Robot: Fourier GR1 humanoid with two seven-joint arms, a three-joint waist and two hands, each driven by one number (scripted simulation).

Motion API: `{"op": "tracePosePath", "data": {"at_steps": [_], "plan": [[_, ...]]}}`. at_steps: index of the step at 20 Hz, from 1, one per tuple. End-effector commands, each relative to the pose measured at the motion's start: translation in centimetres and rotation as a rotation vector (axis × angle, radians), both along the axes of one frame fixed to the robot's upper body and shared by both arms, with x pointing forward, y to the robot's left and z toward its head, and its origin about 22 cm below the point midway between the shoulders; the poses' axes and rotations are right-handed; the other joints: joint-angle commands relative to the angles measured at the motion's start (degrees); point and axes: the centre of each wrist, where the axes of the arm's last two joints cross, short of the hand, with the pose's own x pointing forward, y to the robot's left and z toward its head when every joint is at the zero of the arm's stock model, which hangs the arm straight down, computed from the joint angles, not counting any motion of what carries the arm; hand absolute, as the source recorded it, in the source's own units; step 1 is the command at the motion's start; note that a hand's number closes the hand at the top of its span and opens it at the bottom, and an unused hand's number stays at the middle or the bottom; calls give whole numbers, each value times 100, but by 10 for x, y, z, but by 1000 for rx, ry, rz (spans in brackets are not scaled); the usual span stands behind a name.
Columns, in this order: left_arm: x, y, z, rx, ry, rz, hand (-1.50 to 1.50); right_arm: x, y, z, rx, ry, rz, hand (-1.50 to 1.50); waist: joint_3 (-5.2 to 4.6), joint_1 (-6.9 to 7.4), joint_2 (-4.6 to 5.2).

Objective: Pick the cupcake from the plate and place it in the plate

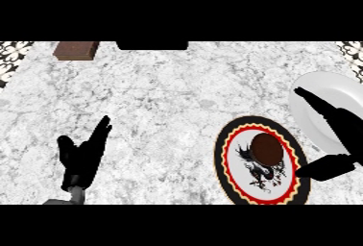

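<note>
A brown cupcake (266,148) sits in the middle of a patterned plate (237,178) with a black and red rim, at the lower right of the marble counter. A plain white plate (327,89) lies just beyond it at the right edge. My right hand (342,126) is open, its fingers stretched over the white plate and its thumb low beside the patterned plate's right rim; it is to the right of the cupcake, not touching it. My left hand (81,154) rests open at the lower left, fingers up.
A brown block (75,50) lies at the counter's far left edge. A black object (151,45) sits at the far middle edge. Patterned tiles show at both top corners.
</note>
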Motion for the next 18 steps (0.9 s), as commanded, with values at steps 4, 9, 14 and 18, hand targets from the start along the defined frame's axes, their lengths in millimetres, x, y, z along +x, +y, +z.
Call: {"op": "tracePosePath", "data": {"at_steps": [4, 9, 14, 18], "plan": [[-7, 4, 0, -25, 53, -1, 0, -6, 17, -29, -11, 107, 26, -150, -26, -6, 23], [-7, 2, -7, -22, 44, -22, 0, -6, 36, -38, -2, 96, 33, -150, -26, -10, 26], [5, 0, -7, 7, 68, 12, 0, 2, 33, -42, -88, 107, -8, -150, -26, -15, 32], [-7, 1, -17, -17, 50, -8, 0, -16, 41, -43, -155, 116, -37, -150, -28, -32, 24]]}}
